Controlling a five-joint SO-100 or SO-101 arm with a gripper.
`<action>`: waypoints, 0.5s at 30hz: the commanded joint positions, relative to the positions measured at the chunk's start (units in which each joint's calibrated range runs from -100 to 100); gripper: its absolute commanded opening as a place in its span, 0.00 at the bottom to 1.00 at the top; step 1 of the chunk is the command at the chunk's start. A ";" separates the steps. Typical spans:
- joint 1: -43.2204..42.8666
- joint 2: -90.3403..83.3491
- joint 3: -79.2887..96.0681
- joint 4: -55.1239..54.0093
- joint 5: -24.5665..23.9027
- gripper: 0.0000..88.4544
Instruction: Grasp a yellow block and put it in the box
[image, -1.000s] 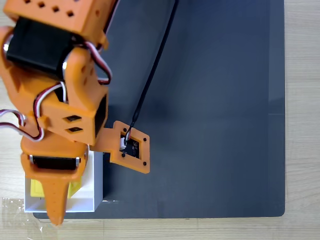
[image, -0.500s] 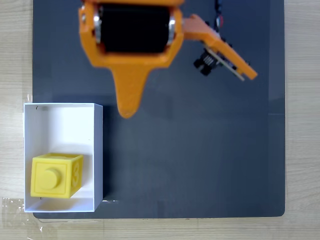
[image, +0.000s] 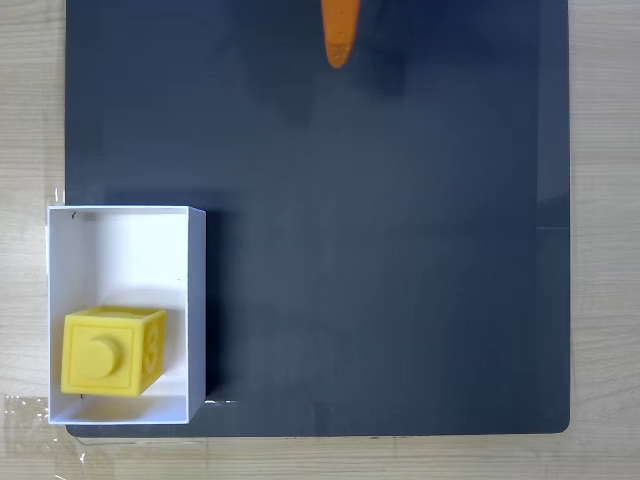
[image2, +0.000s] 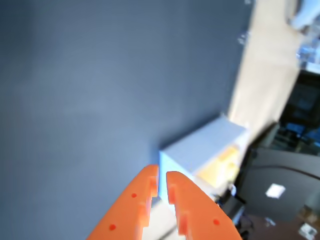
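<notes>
The yellow block (image: 103, 352) sits inside the box (image: 196, 300), in the lower half as the fixed view shows it, stud face up, close against the box's left and bottom walls. The upper half of the box floor is bare. The box stands at the lower left corner of the dark mat (image: 400, 250), its left wall overhanging the mat's left edge onto the wooden bench (image: 605, 240). The mat to the right of and above the box is open surface. One orange tip of the tool (image2: 162, 176) enters at the top edge of the fixed view, well apart from the box. In the wrist view its fingers (image2: 192, 205) stand nearly together, a narrow gap between them, holding nothing. That view is blurred.
</notes>
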 joint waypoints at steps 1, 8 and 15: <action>0.79 -12.42 12.90 0.46 -0.27 0.02; 0.37 -20.90 19.41 12.07 -0.32 0.02; 0.45 -20.90 19.23 12.94 -0.37 0.02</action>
